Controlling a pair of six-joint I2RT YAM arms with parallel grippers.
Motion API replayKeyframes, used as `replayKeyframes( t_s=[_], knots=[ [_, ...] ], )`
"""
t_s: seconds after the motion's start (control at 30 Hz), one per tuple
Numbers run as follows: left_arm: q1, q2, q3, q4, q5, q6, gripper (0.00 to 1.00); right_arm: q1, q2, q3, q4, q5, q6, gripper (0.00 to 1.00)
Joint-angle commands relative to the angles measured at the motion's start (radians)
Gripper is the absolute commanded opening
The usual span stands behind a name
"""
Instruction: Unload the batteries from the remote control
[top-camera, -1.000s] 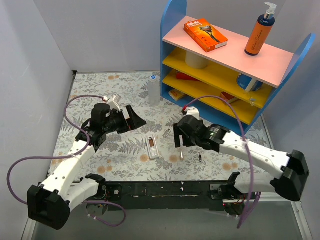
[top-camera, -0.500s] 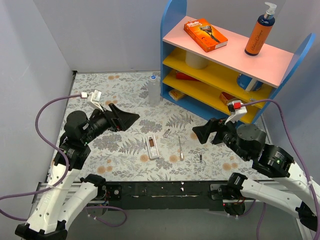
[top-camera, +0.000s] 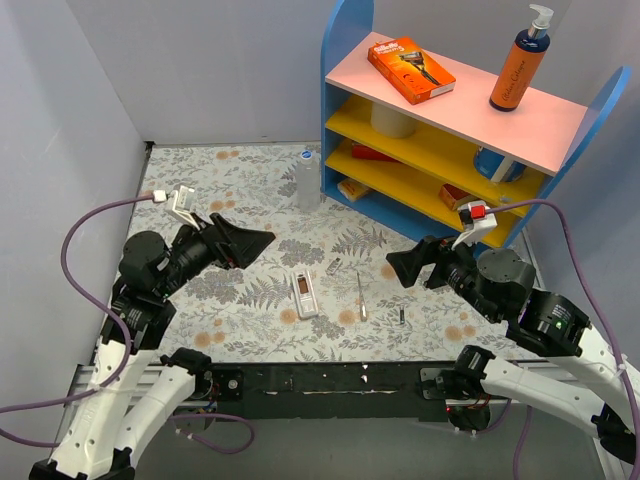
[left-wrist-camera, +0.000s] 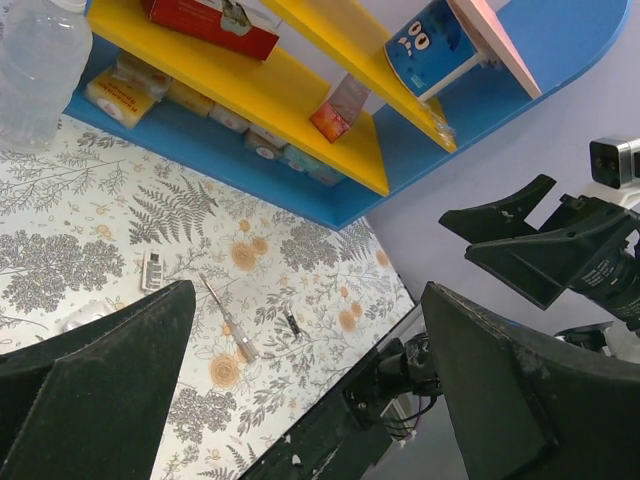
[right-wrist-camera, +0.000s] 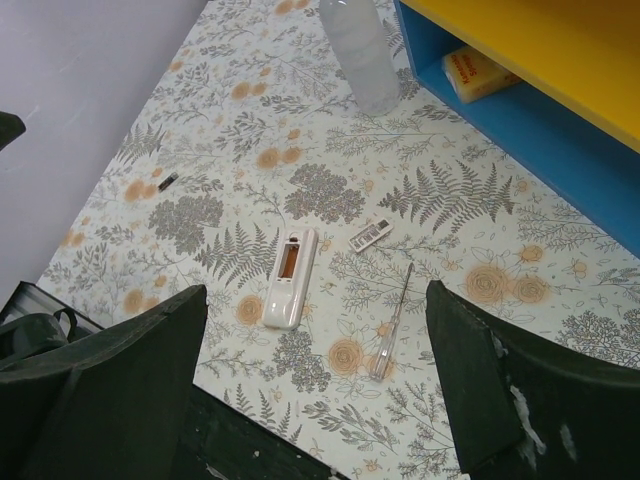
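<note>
The white remote control (top-camera: 303, 294) lies on the floral table, its orange-brown recess facing up and empty; it also shows in the right wrist view (right-wrist-camera: 289, 277). One small dark battery (top-camera: 402, 316) lies right of the screwdriver, also seen in the left wrist view (left-wrist-camera: 292, 322). A second battery (right-wrist-camera: 167, 181) lies far left on the table (top-camera: 215, 205). My left gripper (top-camera: 255, 240) is open and empty, raised left of the remote. My right gripper (top-camera: 405, 268) is open and empty, raised to the right.
A clear-handled screwdriver (top-camera: 361, 297) and the small battery cover (top-camera: 334, 266) lie right of the remote. A clear bottle (top-camera: 307, 180) stands at the back. A blue and yellow shelf unit (top-camera: 440, 150) fills the back right.
Both arms have lifted and drawn back from the table; my right gripper, low by the screwdriver a second ago, is now raised to the right. The remote and loose parts have not moved.
</note>
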Motion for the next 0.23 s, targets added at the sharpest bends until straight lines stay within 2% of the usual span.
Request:
replayKeyframes(
  t_s=[0.0,0.2],
  knots=[
    [-0.004,-0.023,0.031,-0.009,-0.017,0.001,0.98,0.004,-0.009,0.008,0.027,0.024,-0.005,0.94],
    [-0.003,-0.022,0.036,-0.017,-0.022,0.006,0.98,0.004,-0.011,0.008,0.03,0.021,-0.009,0.94]
  ],
)
